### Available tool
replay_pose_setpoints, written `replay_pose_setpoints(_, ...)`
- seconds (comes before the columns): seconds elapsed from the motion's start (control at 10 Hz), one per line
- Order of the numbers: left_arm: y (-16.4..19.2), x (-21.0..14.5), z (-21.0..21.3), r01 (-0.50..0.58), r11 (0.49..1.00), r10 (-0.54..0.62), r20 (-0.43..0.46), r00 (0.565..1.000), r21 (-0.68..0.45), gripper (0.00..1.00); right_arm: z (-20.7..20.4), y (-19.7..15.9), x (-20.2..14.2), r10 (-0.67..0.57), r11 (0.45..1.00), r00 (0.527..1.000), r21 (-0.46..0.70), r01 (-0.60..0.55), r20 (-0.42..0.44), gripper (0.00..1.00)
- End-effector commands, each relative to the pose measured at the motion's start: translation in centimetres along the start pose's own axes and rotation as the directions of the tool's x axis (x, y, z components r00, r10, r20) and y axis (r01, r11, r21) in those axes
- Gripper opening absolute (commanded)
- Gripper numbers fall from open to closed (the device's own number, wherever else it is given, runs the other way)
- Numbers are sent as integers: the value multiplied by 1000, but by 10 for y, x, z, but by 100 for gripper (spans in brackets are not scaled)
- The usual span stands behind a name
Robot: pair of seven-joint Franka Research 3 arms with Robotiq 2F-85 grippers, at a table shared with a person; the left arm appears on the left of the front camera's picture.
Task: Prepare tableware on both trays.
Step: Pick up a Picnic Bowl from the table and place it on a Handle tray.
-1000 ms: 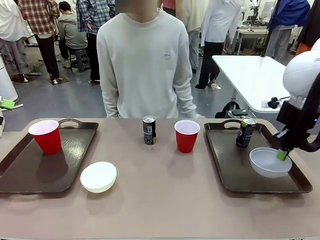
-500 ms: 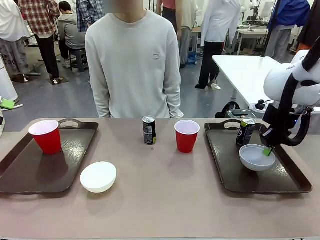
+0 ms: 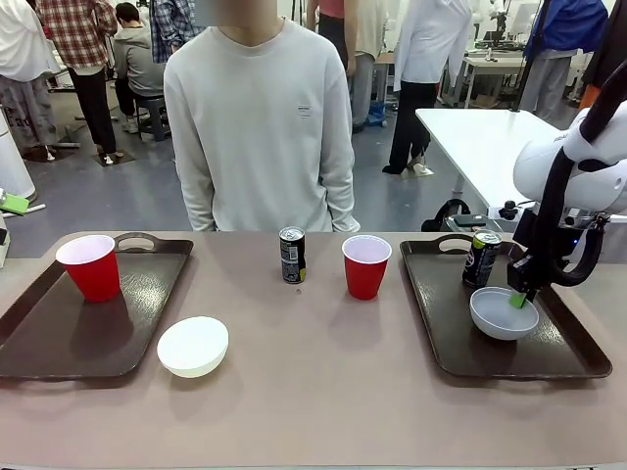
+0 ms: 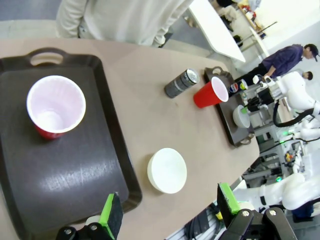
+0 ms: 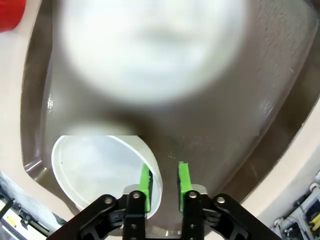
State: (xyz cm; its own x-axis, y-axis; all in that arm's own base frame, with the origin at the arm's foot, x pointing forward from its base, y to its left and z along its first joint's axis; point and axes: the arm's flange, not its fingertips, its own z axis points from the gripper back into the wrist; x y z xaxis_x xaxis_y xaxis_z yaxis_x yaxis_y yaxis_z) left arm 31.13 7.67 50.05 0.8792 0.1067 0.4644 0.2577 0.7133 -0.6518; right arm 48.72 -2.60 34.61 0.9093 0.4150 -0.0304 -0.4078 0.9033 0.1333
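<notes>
Right gripper at grey bowl on right tray.
Wide jaws astride its rim, not pinching. Left gripper spread wide, empty, above left tray.

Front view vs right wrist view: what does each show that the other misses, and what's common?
Front, not right wrist: the left tray with a red cup on it, a cream bowl and a can on the table, a second can on the right tray, and the person.
Right wrist, not front: the gap between the green pads, one inside the rim of the grey bowl, one outside, not pinching it.
Both: grey bowl, right tray, right gripper.
</notes>
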Motion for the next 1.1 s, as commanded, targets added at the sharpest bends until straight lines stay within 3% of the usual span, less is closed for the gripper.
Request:
replay_pose_setpoints(0.0, 0, 0, 0, -1, 1000, 1, 1, 1000, -1, 100, -1, -6, 6, 21, 999, 1000, 24, -21, 17, 100)
replay_pose_setpoints(0.1, 0, 0, 0, -1, 1000, 1, 1, 1000, -1, 100, 2, -4, 4, 21, 1000, 1000, 17, -21, 22, 88)
replay_pose_setpoints(0.2, 0, 0, 0, -1, 1000, 1, 1, 1000, -1, 100, 5, -2, 0, 17, 1000, 999, 14, -18, 27, 100)
replay_pose_setpoints(0.4, 0, 0, 0, -1, 1000, 1, 1, 1000, -1, 100, 17, 5, -7, 26, 1000, 999, 4, -26, 21, 100)
replay_pose_setpoints(0.5, 0, 0, 0, -1, 1000, 1, 1, 1000, -1, 100, 26, 12, -13, 19, 1000, 1000, 3, -19, 5, 83)
replay_pose_setpoints(0.7, 0, 0, 0, -1, 1000, 1, 1, 1000, -1, 100, 63, 36, -36, -197, 978, 979, -78, 193, -50, 100)
replay_pose_setpoints(1.0, 0, 0, 0, -1, 1000, 1, 1, 1000, -1, 100, 117, 79, -73, -360, 928, 933, -99, 360, 18, 100)
